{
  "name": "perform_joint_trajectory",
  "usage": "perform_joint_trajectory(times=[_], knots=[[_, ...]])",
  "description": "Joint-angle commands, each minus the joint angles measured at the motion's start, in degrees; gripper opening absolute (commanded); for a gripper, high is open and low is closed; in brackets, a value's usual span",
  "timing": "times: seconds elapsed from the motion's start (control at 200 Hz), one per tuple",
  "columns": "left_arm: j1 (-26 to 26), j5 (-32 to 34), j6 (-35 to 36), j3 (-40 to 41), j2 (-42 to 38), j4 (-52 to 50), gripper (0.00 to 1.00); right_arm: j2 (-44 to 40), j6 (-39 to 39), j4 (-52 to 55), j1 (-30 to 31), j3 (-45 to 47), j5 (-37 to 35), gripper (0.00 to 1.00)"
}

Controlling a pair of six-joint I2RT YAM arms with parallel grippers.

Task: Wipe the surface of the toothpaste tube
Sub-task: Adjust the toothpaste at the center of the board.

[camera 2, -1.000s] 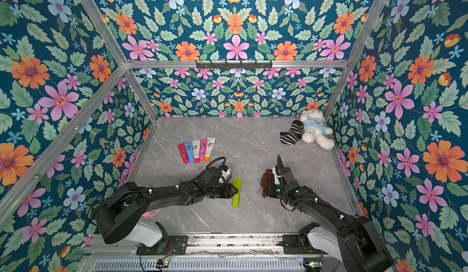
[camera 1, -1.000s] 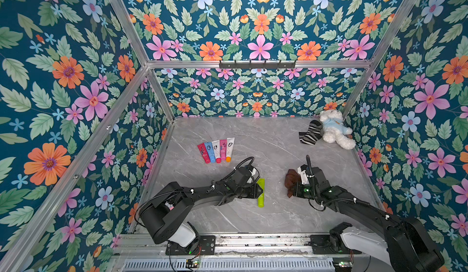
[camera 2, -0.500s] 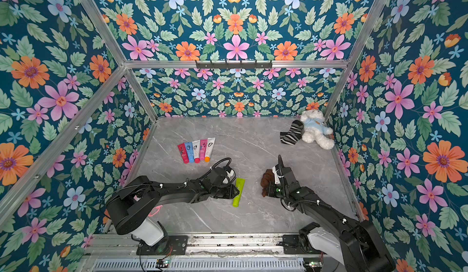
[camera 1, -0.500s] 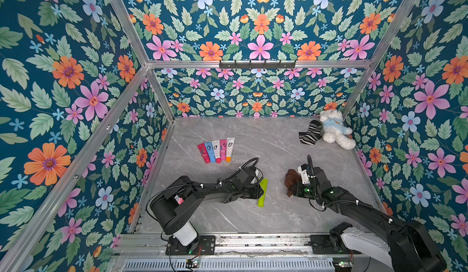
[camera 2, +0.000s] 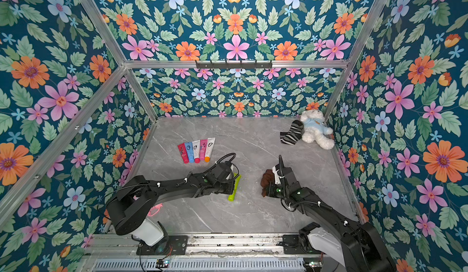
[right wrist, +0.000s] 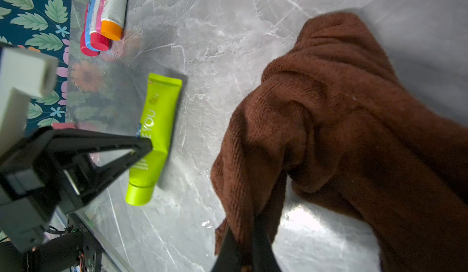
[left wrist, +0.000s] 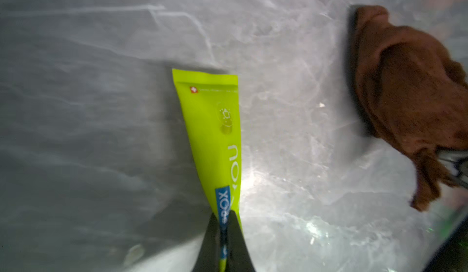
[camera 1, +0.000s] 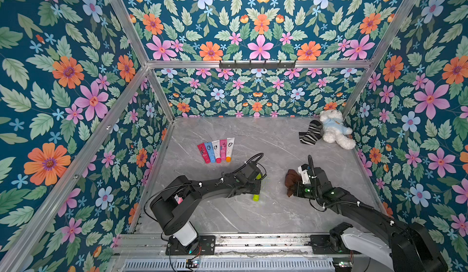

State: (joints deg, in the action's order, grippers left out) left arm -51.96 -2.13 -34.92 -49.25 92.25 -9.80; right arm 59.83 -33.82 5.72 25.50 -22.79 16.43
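- Clamping on the lime-green toothpaste tube (left wrist: 212,121): the left gripper (left wrist: 224,220) is pressing its jaws together on the tube's long edge, nearer the cap than the crimped end.
- In the right wrist view the left gripper (right wrist: 145,144) is meeting the toothpaste tube (right wrist: 157,121) from the side, and the tube is casting a shadow on the grey marble table (right wrist: 215,42); I cannot tell if the tube is resting flat or being lifted a little.
- In both top views the toothpaste tube (camera 1: 255,197) (camera 2: 234,189) is sitting near the table's middle front, its cap pointing toward the robot and most of its body hiding under the left wrist in the top left view only.
- The right gripper (right wrist: 249,232) is squeezing shut on a bunched corner of the brown cloth (right wrist: 342,131), and the rest of the cloth is piling up on the table beyond it.
- The brown cloth (camera 1: 291,179) (camera 2: 267,179) is lying beside the tube, near it but not touching it; the gap is showing clearly in the left wrist view, cloth (left wrist: 405,93) off to one side.
- A row of five tubes (camera 1: 216,151) is lying side by side toward the left wall, apart from both arms.
- A plush bear (camera 1: 334,131) and a striped sock (camera 1: 310,132) are sitting together in the far right corner.
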Motion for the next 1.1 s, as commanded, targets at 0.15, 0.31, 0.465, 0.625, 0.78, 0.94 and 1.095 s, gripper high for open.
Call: perform_joint_trajectory(times=[0.15,0.31,0.465,0.625,0.78,0.94,1.095], knots=[[-2.8,26.7,6.3,-12.9,6.7,-25.9,0.00,0.0,0.3,-0.5,0.1,0.1,0.5,0.00],[-5.9,34.1,5.7,-19.4,15.6,-30.7,0.00,-0.1,0.3,-0.2,0.1,0.1,0.5,0.00],[-8.7,38.0,4.5,-25.3,22.0,-34.6,0.00,-0.2,0.3,0.0,0.1,-0.1,0.4,0.00],[-11.0,35.4,3.9,-26.6,23.3,-33.4,0.20,0.0,0.3,0.0,0.0,-0.1,0.2,0.00],[-12.6,31.1,3.6,-24.4,21.2,-28.2,0.39,0.1,0.4,0.2,0.1,-0.2,0.0,0.00],[-13.3,29.2,3.2,-20.7,14.6,-22.4,0.44,0.4,0.5,0.3,0.0,-0.5,0.0,0.00],[-13.3,29.6,2.9,-13.2,4.0,-15.5,0.48,0.7,0.6,0.3,0.1,-0.7,0.2,0.00]])
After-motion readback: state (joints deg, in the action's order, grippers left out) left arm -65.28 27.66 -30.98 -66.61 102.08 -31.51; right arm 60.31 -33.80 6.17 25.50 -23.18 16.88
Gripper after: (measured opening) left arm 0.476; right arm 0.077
